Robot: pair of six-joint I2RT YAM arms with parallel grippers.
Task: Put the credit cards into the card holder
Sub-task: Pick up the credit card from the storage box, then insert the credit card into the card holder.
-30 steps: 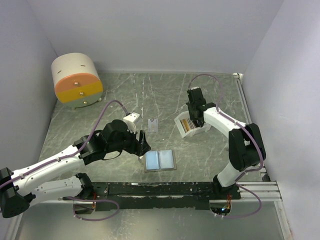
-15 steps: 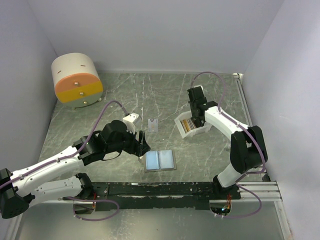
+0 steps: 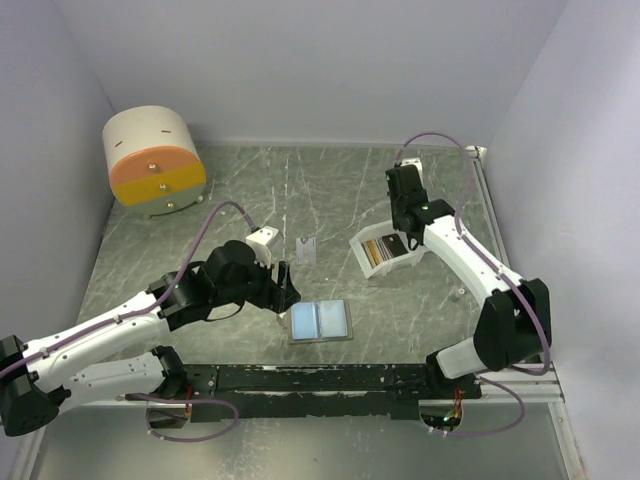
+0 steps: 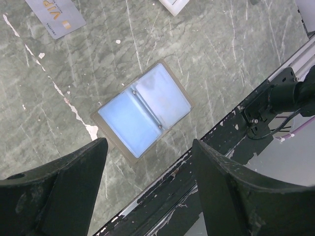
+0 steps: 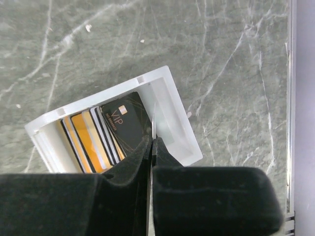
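Note:
The card holder (image 3: 320,320) lies open on the table, light blue inside, taupe edge; it also shows in the left wrist view (image 4: 142,115). My left gripper (image 3: 287,285) hovers open and empty just left of and above it, fingers (image 4: 74,182) spread wide. A grey VIP credit card (image 3: 307,249) lies flat on the table beyond the holder (image 4: 55,17). My right gripper (image 3: 408,222) is over the white slotted tray (image 3: 385,250), shut on a thin pale card seen edge-on (image 5: 153,123). Several orange, white and black cards (image 5: 93,137) stand in the tray (image 5: 162,78).
A large cream-and-orange drum (image 3: 155,160) stands at the back left. A black rail (image 3: 340,380) runs along the table's near edge, close below the holder (image 4: 275,93). White walls close in the left, back and right sides.
My right arm has swung right and its gripper has risen over the tray with a card pinched in it. The left arm, the holder and the grey card have not moved.

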